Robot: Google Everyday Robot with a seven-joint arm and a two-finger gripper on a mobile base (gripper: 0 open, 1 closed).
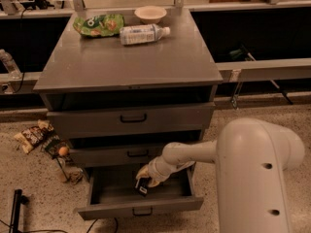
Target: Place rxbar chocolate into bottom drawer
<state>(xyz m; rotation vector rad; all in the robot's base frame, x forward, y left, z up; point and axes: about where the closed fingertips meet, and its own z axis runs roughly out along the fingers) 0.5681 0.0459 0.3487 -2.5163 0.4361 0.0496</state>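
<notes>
The bottom drawer of the grey cabinet is pulled open, with a small dark handle on its front. My gripper reaches down into the drawer from the right. It is shut on the rxbar chocolate, a small black-wrapped bar that hangs tilted just above the drawer floor, near the middle. The white arm runs from the large body at the lower right to the gripper.
The middle drawer and the top drawer are closed above. On the cabinet top lie a green snack bag, a white-labelled bottle and a small bowl. Snack wrappers litter the floor at left.
</notes>
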